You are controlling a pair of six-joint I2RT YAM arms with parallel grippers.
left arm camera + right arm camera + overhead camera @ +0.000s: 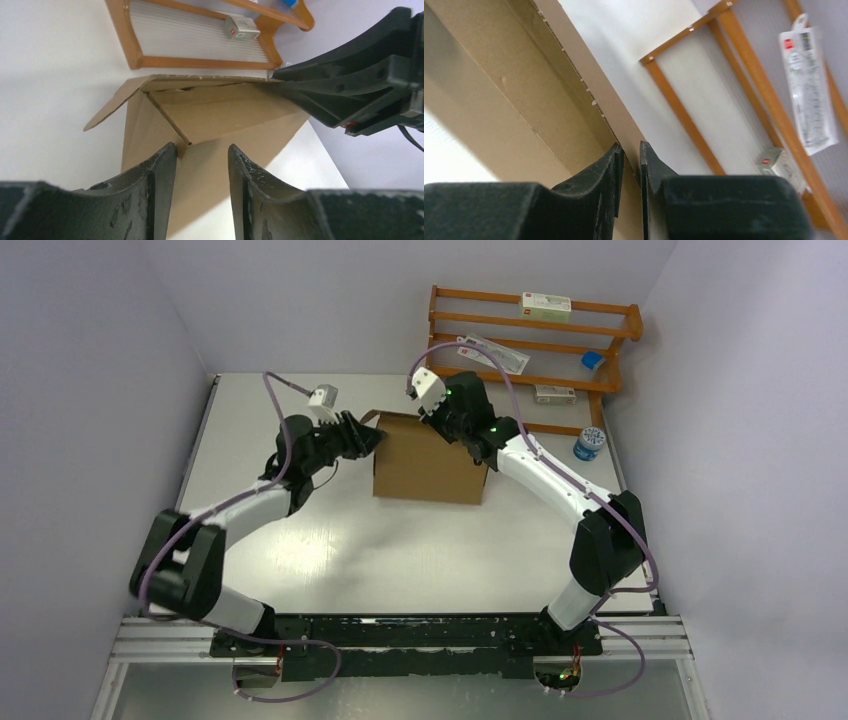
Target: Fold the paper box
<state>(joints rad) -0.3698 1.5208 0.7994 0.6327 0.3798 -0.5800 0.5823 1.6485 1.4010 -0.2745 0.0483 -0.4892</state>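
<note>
Unprinted brown corrugated cardboard box [428, 465]; right gripper [631, 155] pinches its upper flap edge, plain only from that wrist; left gripper [202, 146] beside the box, jaws parted, empty.

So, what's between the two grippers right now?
Just the paper box: the left gripper is at its left side, the right gripper pinches its top edge. The top view shows it.

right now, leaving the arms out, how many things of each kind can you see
paper box: 1
wooden rack: 1
small white cartons: 2
clear plastic packet: 1
small blue object: 1
round blue and white container: 1
total: 7
</note>
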